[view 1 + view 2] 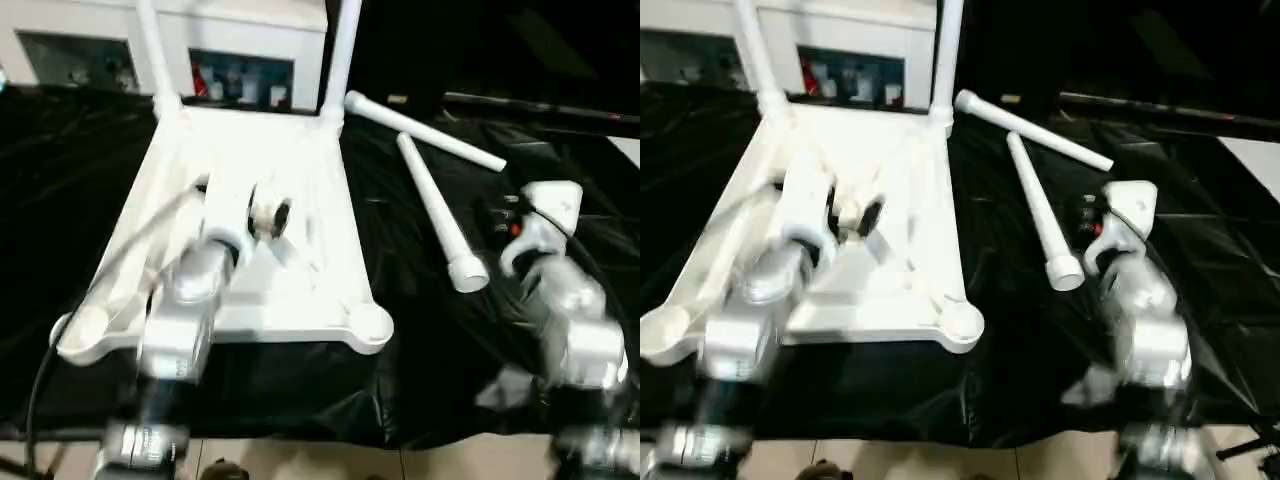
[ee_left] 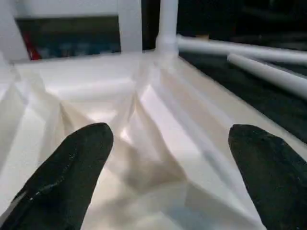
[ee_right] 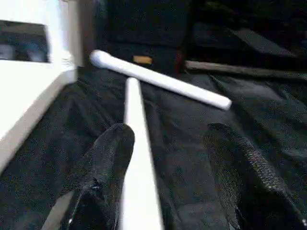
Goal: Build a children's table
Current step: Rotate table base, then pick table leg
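The white tabletop (image 1: 290, 150) lies upside down on the black sheet, ribbed underside up. Two legs (image 1: 150, 50) (image 1: 342, 50) stand upright in its far corner sockets. Both near corner sockets (image 1: 368, 325) are empty. Two loose legs (image 1: 435, 205) (image 1: 425, 130) lie on the sheet to its right. My left gripper (image 2: 168, 134) hovers open over the ribbed underside. My right gripper (image 3: 170, 132) is open low over the nearer loose leg (image 3: 136, 158), which runs between its fingers close to one of them, unclamped.
A white glass-door cabinet (image 1: 240, 40) stands right behind the tabletop. The black sheet (image 1: 430, 340) covers the work surface up to its front edge, with pale floor (image 1: 300, 460) below. A cable (image 1: 40, 380) loops beside my left forearm.
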You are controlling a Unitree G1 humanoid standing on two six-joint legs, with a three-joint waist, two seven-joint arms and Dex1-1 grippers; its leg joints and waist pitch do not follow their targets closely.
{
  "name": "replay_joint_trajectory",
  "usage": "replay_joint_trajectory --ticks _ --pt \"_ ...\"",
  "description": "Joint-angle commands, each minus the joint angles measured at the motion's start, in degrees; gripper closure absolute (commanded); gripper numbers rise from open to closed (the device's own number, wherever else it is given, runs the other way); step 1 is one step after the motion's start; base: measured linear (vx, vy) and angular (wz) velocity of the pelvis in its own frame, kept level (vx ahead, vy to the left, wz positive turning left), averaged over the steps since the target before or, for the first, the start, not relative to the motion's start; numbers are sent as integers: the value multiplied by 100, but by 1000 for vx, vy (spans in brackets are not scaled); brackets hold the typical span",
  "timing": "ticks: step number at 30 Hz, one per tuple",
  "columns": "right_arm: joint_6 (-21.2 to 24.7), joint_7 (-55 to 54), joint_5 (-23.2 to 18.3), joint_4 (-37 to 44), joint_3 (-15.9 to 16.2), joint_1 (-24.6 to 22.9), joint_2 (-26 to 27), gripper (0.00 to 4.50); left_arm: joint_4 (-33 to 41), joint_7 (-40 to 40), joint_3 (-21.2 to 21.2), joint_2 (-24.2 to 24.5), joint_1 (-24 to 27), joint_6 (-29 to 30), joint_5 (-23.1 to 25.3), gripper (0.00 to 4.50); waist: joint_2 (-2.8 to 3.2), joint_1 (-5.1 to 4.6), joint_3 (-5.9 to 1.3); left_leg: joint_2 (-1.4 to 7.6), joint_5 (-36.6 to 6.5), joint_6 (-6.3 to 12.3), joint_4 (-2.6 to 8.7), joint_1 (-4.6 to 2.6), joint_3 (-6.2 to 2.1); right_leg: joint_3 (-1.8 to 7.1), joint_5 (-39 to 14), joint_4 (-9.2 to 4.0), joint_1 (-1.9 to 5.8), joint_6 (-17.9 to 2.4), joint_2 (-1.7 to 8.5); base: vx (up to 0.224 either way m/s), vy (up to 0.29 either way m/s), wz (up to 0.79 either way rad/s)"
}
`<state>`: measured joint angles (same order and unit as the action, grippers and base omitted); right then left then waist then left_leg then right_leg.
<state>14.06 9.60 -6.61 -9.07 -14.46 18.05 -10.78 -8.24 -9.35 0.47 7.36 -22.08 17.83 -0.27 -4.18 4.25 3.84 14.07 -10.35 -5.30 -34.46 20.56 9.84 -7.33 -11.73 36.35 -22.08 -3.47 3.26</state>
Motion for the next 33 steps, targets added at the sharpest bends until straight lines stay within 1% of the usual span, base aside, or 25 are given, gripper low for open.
replay_joint_trajectory --ticks 1,2,3,4,5,7,8,9,10,11,12,13,14,15,16,18,20,22,24,25,27,28,29,31,33 --pt "215 -147 -12 143 -269 -52 -116 188 187 0 -127 -103 12 42 68 0 187 -168 -466 1141 -760 1028 837 -373 -561 159 -83 177 -90 -1113 358 2 -130 5" --pt "254 -120 -60 143 -291 -49 -113 188 219 -21 -141 -102 19 54 61 0 2 -187 -456 884 -1054 1355 745 -259 -356 262 79 83 -49 -1523 422 -5 -190 5" --pt "307 -84 -126 142 -322 -45 -110 188 262 -50 -161 -100 29 71 51 0 -88 -161 -446 474 -1297 1445 470 -150 -110 356 23 -151 -15 -1890 440 -5 -190 5" --pt "415 73 -213 138 -258 -33 -176 160 308 -57 -229 -29 32 63 118 0 -404 21 -501 -716 -1634 1342 -907 164 322 482 -1059 -744 235 -1846 479 1 -163 -1" --pt "524 189 -250 119 -174 -10 -243 160 295 -61 -275 44 14 70 174 0 -293 104 -445 -657 -1151 1014 -1030 419 127 572 -2006 -743 357 -1016 734 -16 -137 -10" --pt "627 234 -234 43 -94 45 -300 153 268 -75 -333 124 -10 62 243 0 -266 131 -414 -674 -875 832 -756 466 -8 668 -2205 -740 439 230 758 -31 -142 -8" --pt "773 381 -280 -143 2 202 -354 130 216 -119 -384 217 -48 -12 314 0 -44 83 -407 -447 -557 1019 -180 310 -230 497 -1982 -873 442 1406 731 -60 -109 -4" --pt "795 397 -287 -164 15 223 -359 120 209 -125 -389 229 -53 -25 323 0 57 78 -443 -260 -452 1193 -40 193 -332 391 -1811 -909 386 1572 684 -60 -109 -4" --pt "944 500 -254 -455 110 467 -431 120 172 -171 -355 247 -87 -17 297 0 143 -87 -491 537 -534 1691 277 146 -871 256 -1270 -523 373 1340 641 -72 -94 -20" --pt "1105 597 -237 -674 180 666 -482 120 147 -220 -339 270 -110 -35 288 0 237 -70 -524 922 -677 1907 394 27 -1022 333 -915 -151 357 1005 725 -42 -123 -16" --pt "1175 666 -193 -899 239 871 -533 113 151 -286 -342 300 -125 -40 280 0 166 -150 -473 878 -748 1928 379 -192 -884 603 -282 131 5 340 838 -42 -123 -16" --pt "1166 750 -231 -1087 237 1069 -540 88 180 -364 -362 343 -122 -59 277 0 -54 -103 -371 186 -1165 1253 135 -86 -458 818 -595 -339 -18 -8 923 -29 -138 12" --pt "1155 766 -244 -1116 231 1104 -537 88 189 -381 -369 353 -119 -65 278 0 -173 -30 -340 -332 -1230 866 -118 -2 -206 820 -1809 -675 109 287 967 -60 -118 11" --pt "1168 859 -335 -1290 218 1307 -529 78 235 -409 -423 432 -107 -65 330 0 -175 148 -313 -460 -777 592 -337 -30 -127 849 -4155 -892 98 958 969 -60 -118 11" --pt "1166 900 -369 -1394 229 1412 -522 73 250 -390 -460 484 -99 -64 385 0 -162 203 -292 -491 -575 577 -262 53 -111 728 -4898 -968 122 1245 848 -68 -87 -5" --pt "1209 1035 -383 -1634 335 1599 -484 63 279 -275 -436 509 -79 16 405 0 -54 192 -346 -335 -671 562 66 -23 -137 420 -4008 -962 159 1134 570 -61 -52 -7" --pt "1197 1114 -344 -1913 415 1727 -405 39 313 -156 -361 470 -67 138 384 0 69 152 -379 -25 -928 636 262 -171 -238 277 -2704 -936 202 656 514 0 0 0" --pt "1105 1141 -300 -2274 456 1861 -310 27 361 -154 -374 492 -41 207 395 0 127 54 -337 285 -1709 489 422 -211 -302 161 -2168 -878 297 41 658 0 0 0" --pt "917 1161 -264 -2779 496 2113 -244 8 395 -181 -356 489 -22 132 406 0 111 32 -298 216 -2380 245 388 -312 -259 125 -2667 -983 266 47 740 0 0 0" --pt "816 1159 -221 -3083 527 2261 -206 8 419 -195 -338 482 -7 132 407 0 -75 14 -292 90 -2288 212 305 -327 -201 91 -3100 -1084 258 157 807 0 0 0" --pt "558 954 -2 -3873 629 2594 -123 8 526 -206 -328 509 64 210 412 0 7 70 -297 -18 -1897 263 234 -310 -154 14 -3551 -1178 313 408 856 0 0 0" --pt "553 945 2 -3888 628 2600 -121 8 529 -208 -329 511 66 212 411 0 -54 57 -313 32 -1841 273 260 -270 -178 -27 -3486 -1155 355 438 866 14 51 -7" --pt "484 848 42 -4062 625 2668 -101 8 572 -226 -337 530 97 235 401 0 7 43 -329 157 -1910 259 334 -203 -253 -81 -3129 -1061 416 460 858 0 0 0" --pt "346 446 161 -4660 613 2882 -27 8 749 -262 -362 607 182 336 397 0 59 27 -364 351 -2213 24 488 -225 -333 73 -2032 -795 362 89 862 0 0 0" --pt "188 247 244 -5032 657 2982 45 8 878 -313 -383 685 251 439 411 0 35 83 -365 186 -1938 -118 428 -226 -249 157 -1809 -804 316 -230 945 53 23 4"
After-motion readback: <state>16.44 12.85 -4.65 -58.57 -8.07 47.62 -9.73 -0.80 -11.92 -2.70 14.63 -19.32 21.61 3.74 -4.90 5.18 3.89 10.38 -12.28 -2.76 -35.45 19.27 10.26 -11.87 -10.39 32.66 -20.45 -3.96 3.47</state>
